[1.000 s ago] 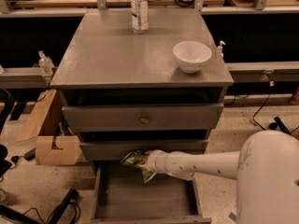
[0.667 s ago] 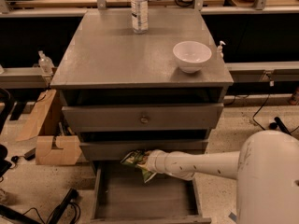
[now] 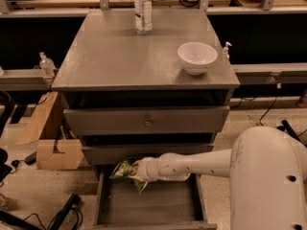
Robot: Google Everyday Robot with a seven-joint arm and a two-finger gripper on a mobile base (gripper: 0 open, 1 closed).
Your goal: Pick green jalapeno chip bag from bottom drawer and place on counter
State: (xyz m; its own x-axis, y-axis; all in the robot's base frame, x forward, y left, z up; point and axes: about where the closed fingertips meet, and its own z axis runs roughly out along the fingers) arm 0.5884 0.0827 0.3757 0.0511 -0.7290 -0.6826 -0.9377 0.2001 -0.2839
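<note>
Now the gripper pinches the green jalapeno chip bag, which juts leftward past its tip, above the bottom drawer; the counter lies well above and beyond the gripper.

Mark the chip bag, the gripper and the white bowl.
chip bag [image 3: 122, 168]: camera view, green middle.
gripper [image 3: 135, 172]: camera view, over the bottom drawer [image 3: 153, 202], at its fingertips gripping the bag.
white bowl [image 3: 196, 57]: camera view, outer wall.

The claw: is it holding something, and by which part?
The claw holds the green jalapeno chip bag by the end on the picture's right, above the bottom drawer.
</note>
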